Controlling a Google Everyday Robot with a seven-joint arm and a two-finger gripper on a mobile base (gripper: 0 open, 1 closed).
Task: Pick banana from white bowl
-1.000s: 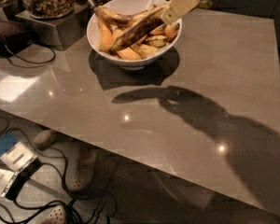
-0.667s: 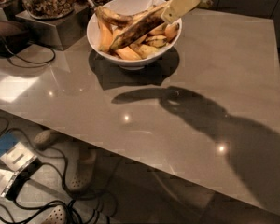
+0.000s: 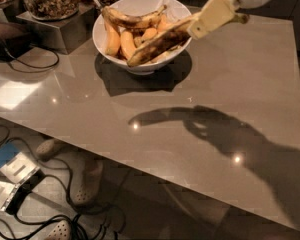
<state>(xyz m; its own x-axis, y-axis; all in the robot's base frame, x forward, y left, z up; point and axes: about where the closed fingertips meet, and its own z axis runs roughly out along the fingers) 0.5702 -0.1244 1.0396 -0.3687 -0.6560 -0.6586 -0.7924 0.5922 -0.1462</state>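
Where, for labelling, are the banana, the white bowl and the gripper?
banana (image 3: 160,43), camera view, middle of its streaked peel.
white bowl (image 3: 101,44), camera view, left outer wall.
gripper (image 3: 200,28), camera view, tip at banana's upper end.

Readable text, labels, brands, numbers, signs: none for you to log.
Gripper (image 3: 202,24): at the right rim of the bowl (image 3: 140,4), fingers closed on the raised end of the banana (image 3: 155,46).
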